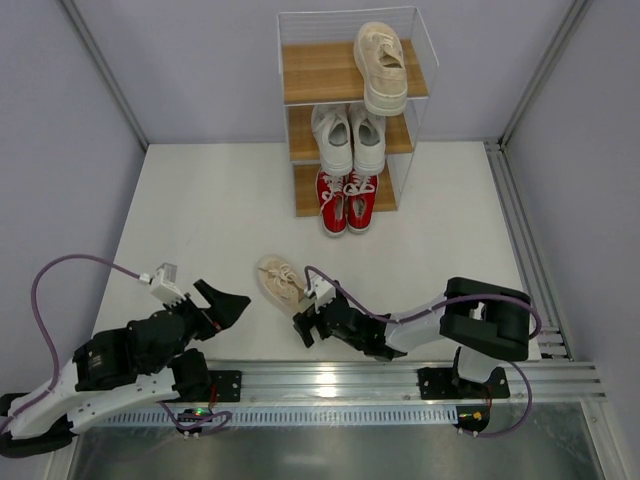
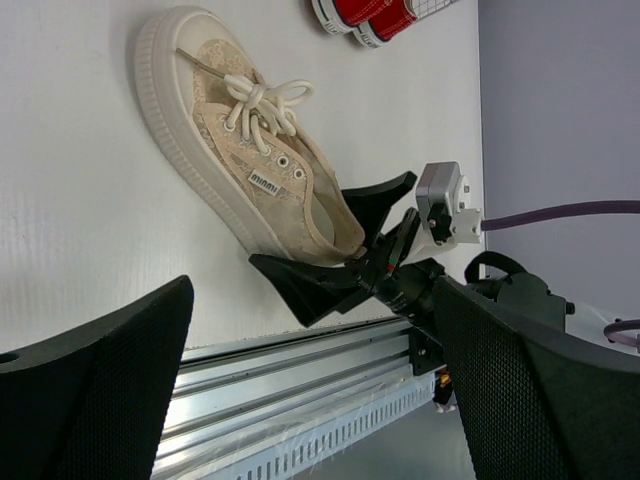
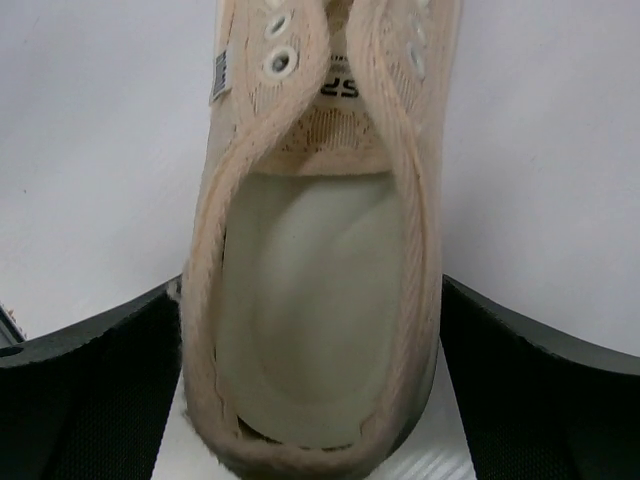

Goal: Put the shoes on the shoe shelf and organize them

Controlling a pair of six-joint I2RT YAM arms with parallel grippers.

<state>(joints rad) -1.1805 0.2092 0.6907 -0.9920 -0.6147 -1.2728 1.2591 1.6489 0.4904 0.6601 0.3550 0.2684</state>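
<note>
Left arm (image 1: 130,355): sits at the near left corner of the surface (image 1: 200,220). The left jaws are spread wide with nothing between them. In the left wrist view both fingers stand apart, and bare surface and the loose shoe show beyond them.

Right arm (image 1: 420,330): stretched low toward the left. The right jaws straddle the heel of the loose beige shoe (image 1: 282,283), one finger on each side. In the right wrist view the heel collar fills the gap and the fingers sit right against both sides. They are not clenched on it, only bracketing it. The shoe lies on its sole on the surface, toe pointing to the back left, well apart from the shelf.

Shelf (image 1: 315,70): stands at the far side by the back wall.
- Bottom tier: red pair (image 1: 347,200), side by side.
- Middle tier: white pair (image 1: 348,138), side by side.
- Top tier: one beige shoe (image 1: 381,65) on the right half, with the left half of the board bare.

Status (judgement): five of six shoes are shelved and two tiers are complete. What remains is to grip the loose beige shoe by the heel, lift it, carry it to the top tier and set it beside its partner.
</note>
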